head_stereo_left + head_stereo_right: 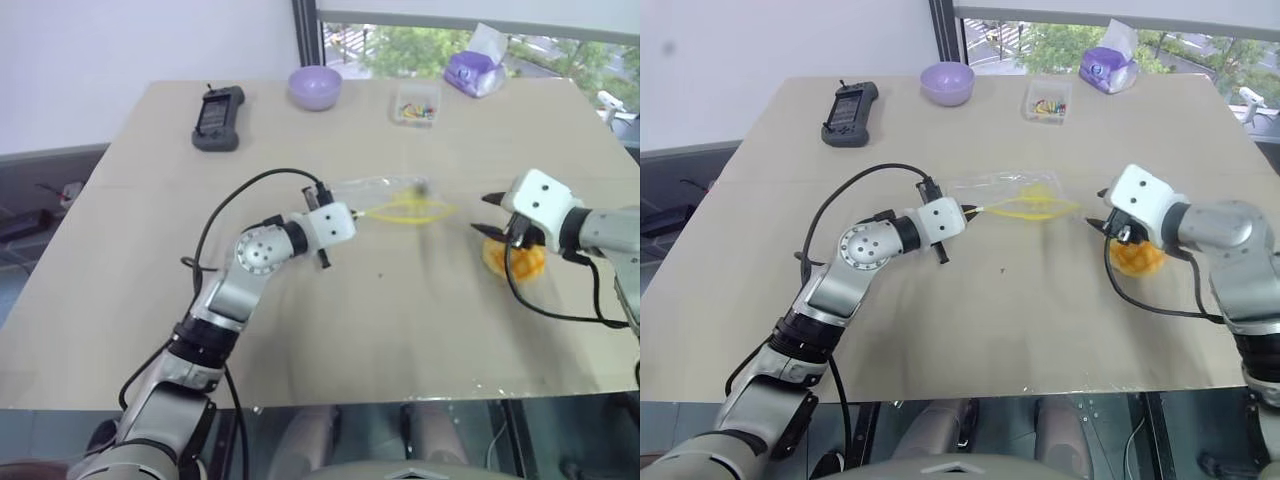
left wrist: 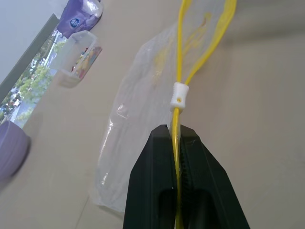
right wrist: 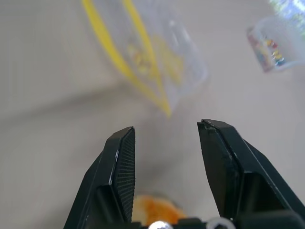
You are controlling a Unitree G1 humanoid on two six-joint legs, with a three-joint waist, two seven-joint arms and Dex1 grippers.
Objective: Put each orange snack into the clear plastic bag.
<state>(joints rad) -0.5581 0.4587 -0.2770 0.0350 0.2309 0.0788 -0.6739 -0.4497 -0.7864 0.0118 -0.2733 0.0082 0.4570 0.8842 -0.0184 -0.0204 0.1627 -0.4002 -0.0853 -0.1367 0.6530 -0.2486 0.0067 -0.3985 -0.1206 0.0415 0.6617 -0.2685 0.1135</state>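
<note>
**Bag pinched at its zip, bun lying loose under my right gripper**

I take the clear plastic bag as my landmark; it lies near the middle of the table. Far behind it to the left sits a black handheld device, then a purple bowl whose inside I cannot see. Almost straight behind the bag stands a small clear box holding colourful bits, and further right a purple tissue pack by the window edge.

My left gripper is at the bag's left end, its fingers clamped tight on the yellow zip strip just short of the white slider. The strip gapes in a loop, so the mouth stands open toward the right. The film is crinkly and see-through; I make out yellow smears inside but cannot tell what they are.

Right of the bag, apart from it, my right gripper has its fingers parted about halfway with nothing between them. The orange snack lies on the table just beneath it, orange-yellow and rounded, mostly in view.

Bare tabletop runs in front of the bag to the near edge.
</note>
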